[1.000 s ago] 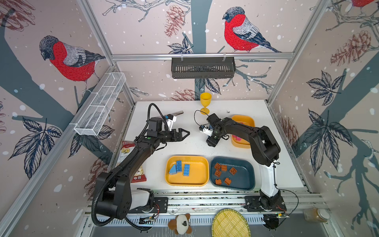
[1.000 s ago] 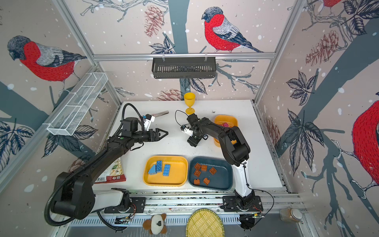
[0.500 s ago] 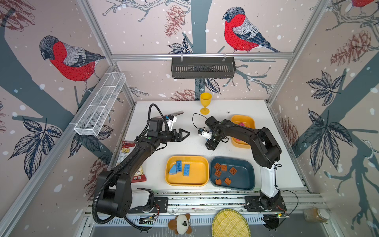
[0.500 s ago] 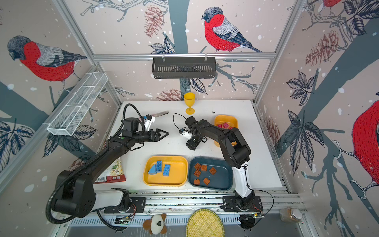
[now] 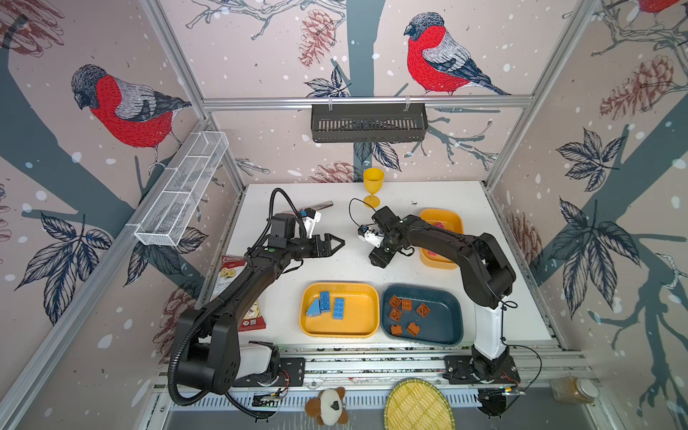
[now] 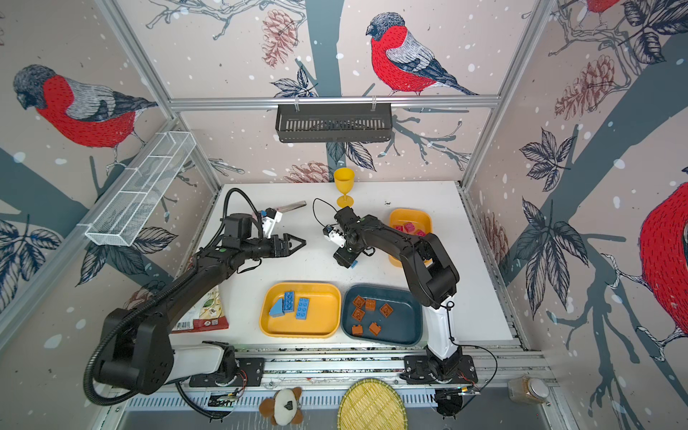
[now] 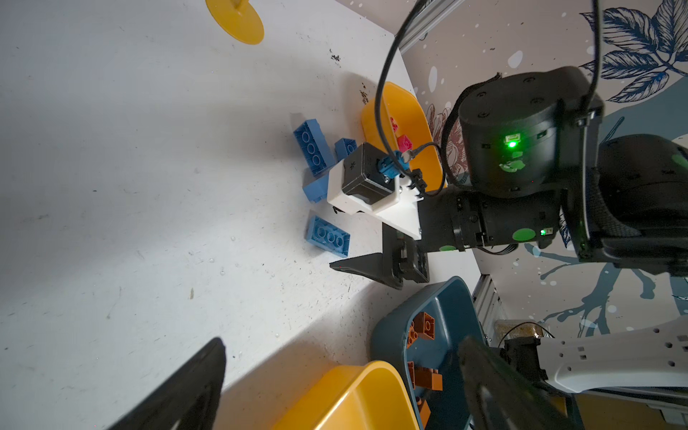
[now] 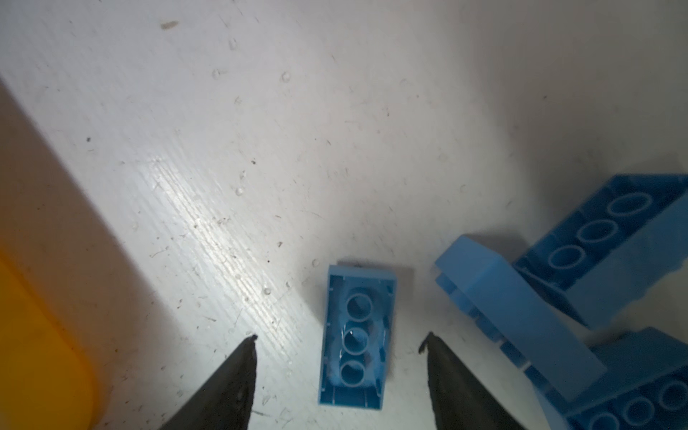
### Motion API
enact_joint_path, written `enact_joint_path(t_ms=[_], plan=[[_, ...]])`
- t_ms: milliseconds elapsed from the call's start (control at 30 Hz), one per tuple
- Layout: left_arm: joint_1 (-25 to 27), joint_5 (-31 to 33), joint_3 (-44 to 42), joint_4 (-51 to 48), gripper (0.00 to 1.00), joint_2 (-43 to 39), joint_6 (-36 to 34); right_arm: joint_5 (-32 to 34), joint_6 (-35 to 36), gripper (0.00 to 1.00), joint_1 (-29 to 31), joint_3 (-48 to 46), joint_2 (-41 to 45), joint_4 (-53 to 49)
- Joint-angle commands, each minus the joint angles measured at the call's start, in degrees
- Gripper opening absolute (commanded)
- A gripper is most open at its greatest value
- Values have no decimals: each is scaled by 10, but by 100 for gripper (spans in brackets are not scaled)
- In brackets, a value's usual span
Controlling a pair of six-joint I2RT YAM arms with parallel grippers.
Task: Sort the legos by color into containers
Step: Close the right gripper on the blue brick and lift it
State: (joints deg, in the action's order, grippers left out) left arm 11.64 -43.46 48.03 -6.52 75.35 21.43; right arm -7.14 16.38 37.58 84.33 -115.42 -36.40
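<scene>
White scuffed tabletop [image 5: 428,193]: the right gripper [image 8: 338,337] straddles an upturned blue rectangular plastic brick [image 8: 355,335], fingers parted and clear of its sides. A pale-blue plastic wedge [image 8: 521,316] and other blue bricks [image 8: 614,242] crowd just beside. Well apart, the left gripper [image 5: 335,241] hangs wide open, empty.

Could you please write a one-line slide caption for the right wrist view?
Open right gripper poised around an upside-down blue brick on the white table.

A yellow goblet [image 5: 372,185] stands at 12 o'clock on the counter [image 5: 465,193]; a chip packet [image 5: 228,270] lies at its 8 o'clock edge. Beyond the 6 o'clock edge sit a plush toy [image 5: 327,405], a woven plate [image 5: 419,405] and, toward 4 o'clock, a jar [image 5: 573,389]
</scene>
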Motion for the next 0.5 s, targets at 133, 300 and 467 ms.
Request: enact_joint_path(t_ms=[133, 300, 467], plan=[[-1, -6, 5, 10, 97, 2, -11, 19, -3, 71, -12, 3, -25, -6], [-2, -7, 6, 9, 97, 0, -9, 16, -8, 63, -12, 7, -37, -5], [-2, -8, 10, 5, 97, 3, -12, 18, -15, 52, -9, 6, -40, -2]])
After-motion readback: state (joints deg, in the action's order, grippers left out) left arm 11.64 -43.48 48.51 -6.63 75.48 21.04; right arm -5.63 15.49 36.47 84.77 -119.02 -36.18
